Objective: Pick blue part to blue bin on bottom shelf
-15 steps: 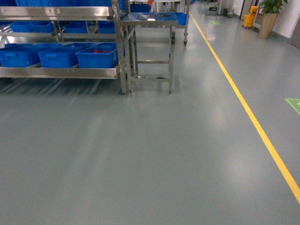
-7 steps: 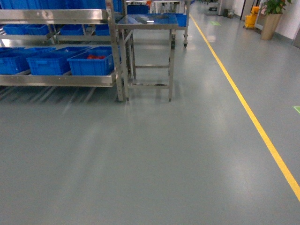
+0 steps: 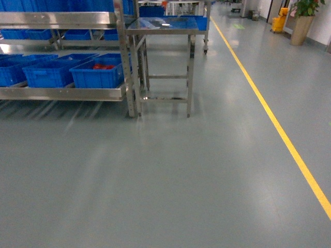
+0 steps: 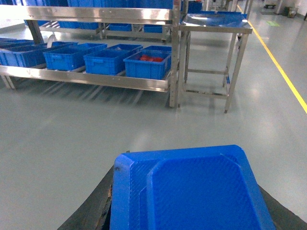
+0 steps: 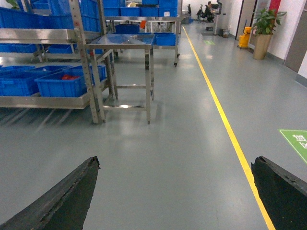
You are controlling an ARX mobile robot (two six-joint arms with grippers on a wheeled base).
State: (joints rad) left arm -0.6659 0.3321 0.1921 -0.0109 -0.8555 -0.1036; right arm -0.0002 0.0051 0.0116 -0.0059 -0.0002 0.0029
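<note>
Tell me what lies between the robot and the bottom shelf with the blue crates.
Only bare grey floor. The head view shows nothing on the stretch up to the bottom shelf and its blue crates; the steel table stands beside the rack.

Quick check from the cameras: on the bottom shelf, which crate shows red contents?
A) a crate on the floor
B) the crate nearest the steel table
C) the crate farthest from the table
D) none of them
B: red parts show in the crate with red parts, at the bottom shelf end beside the steel table.

Crates [image 3: 98,76] in a row on the bottom shelf [image 3: 62,93], steel table [image 3: 165,26] just right.
</note>
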